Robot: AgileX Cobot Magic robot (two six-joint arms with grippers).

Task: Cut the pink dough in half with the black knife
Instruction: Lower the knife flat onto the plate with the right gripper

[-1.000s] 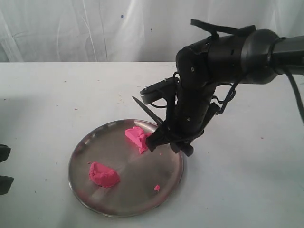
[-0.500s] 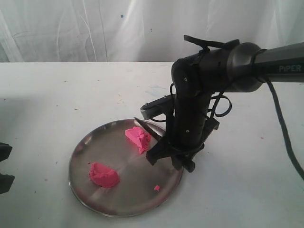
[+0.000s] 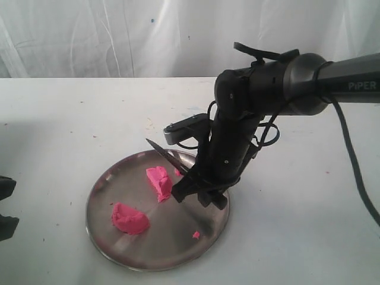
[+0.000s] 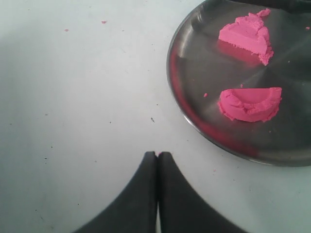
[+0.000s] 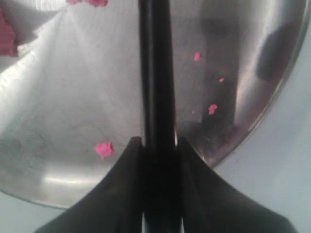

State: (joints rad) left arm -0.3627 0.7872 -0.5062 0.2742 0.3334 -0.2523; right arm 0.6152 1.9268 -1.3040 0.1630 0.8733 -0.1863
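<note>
The pink dough lies as two chunks on the round steel plate (image 3: 172,234): one chunk (image 3: 159,181) near the plate's middle, the other (image 3: 129,218) toward its front left. My right gripper (image 3: 194,190) hangs over the plate's right half, shut on the handle of the black knife (image 3: 167,157). The blade slants up to the left, just behind and above the middle chunk. In the right wrist view the knife (image 5: 156,73) runs straight out from the right gripper (image 5: 158,141) over the plate. My left gripper (image 4: 158,154) is shut and empty, above the table left of the plate (image 4: 194,121), with both chunks (image 4: 245,34) (image 4: 250,103) in sight.
Small pink crumbs (image 5: 104,149) (image 3: 196,235) lie on the plate. The white table (image 3: 71,130) stretches all round it, with a white curtain (image 3: 119,35) behind. A black cable (image 3: 356,178) trails from the right arm.
My right gripper has carried the knife down and to the left over the plate. The nearer chunk has slid left, away from the plate's back rim toward its middle. The left gripper stayed put.
</note>
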